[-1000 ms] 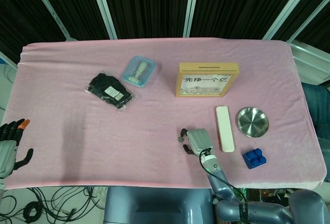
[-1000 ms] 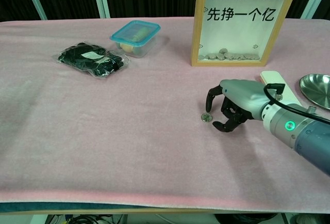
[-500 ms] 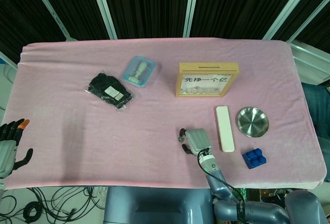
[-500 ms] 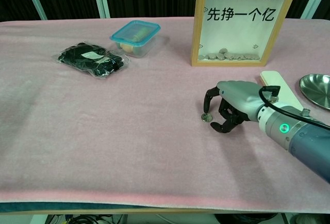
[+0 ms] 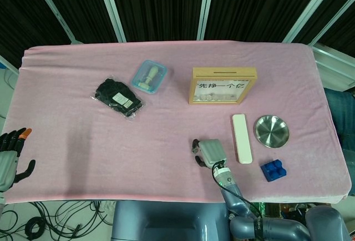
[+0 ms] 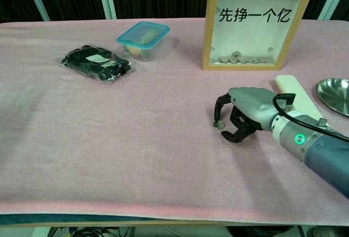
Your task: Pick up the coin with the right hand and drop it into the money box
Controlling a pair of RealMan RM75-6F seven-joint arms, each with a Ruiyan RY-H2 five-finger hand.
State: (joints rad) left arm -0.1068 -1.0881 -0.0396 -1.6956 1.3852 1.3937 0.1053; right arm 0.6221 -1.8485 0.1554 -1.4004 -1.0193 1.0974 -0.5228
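A small silver coin (image 6: 217, 125) lies flat on the pink cloth in front of the money box. The money box (image 6: 258, 23) is a wooden frame with a clear front and several coins inside; the head view shows its top slot (image 5: 224, 73). My right hand (image 6: 246, 108) arches over the cloth just right of the coin. One fingertip (image 6: 216, 120) comes down onto the coin and the thumb curls under, a little apart from it. In the head view the coin shows at the right hand's fingertips. My left hand (image 5: 10, 155) hangs off the table's left edge, fingers spread and holding nothing.
A white bar (image 6: 297, 93) lies just behind my right hand, with a steel dish (image 6: 334, 90) further right. A blue block (image 5: 274, 170) sits near the front right. A blue-lidded container (image 6: 143, 40) and a black bag (image 6: 97, 62) lie at the back left.
My right hand has crept a little left and lower. Its fingertip, earlier just above the coin, now touches it. The coin has stayed in place.
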